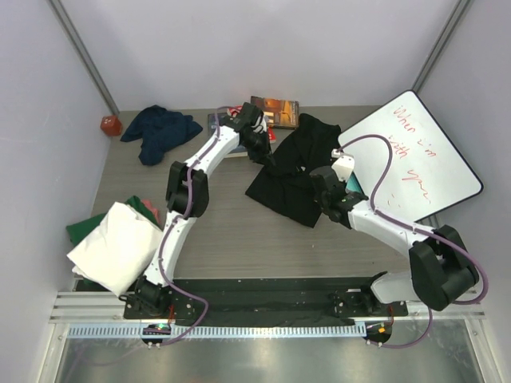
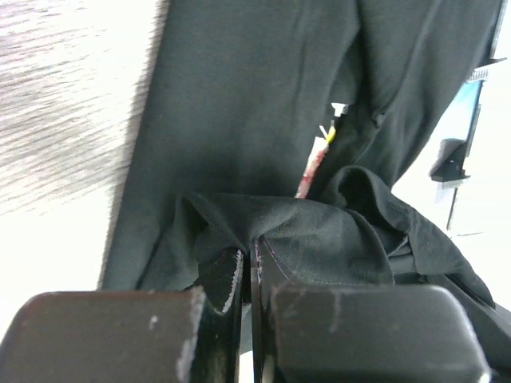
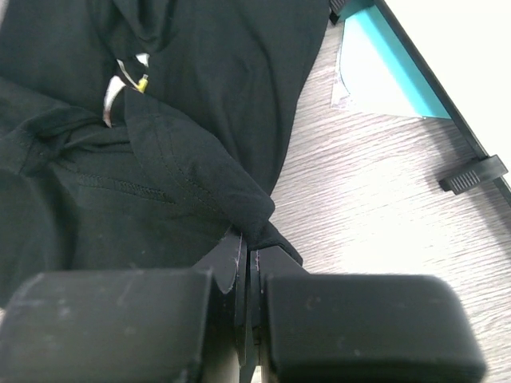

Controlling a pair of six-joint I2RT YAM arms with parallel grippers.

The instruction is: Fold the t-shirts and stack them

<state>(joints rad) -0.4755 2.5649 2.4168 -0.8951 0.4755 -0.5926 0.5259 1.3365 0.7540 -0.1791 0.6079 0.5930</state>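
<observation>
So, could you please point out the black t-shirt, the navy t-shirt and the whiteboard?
black t-shirt (image 1: 289, 185): top external, its middle.
navy t-shirt (image 1: 160, 132): top external, its middle.
whiteboard (image 1: 415, 155): top external, its centre.

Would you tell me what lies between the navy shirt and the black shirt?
In the top view, the left arm and a book under it lie between navy shirt and black shirt.

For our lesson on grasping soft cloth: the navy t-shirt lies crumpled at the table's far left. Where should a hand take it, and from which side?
Probably pinch the flap of the navy t-shirt that juts toward the near side, coming down from that side. The rest is a bunched heap with no clear edge, and the red object sits close on its left.
</observation>
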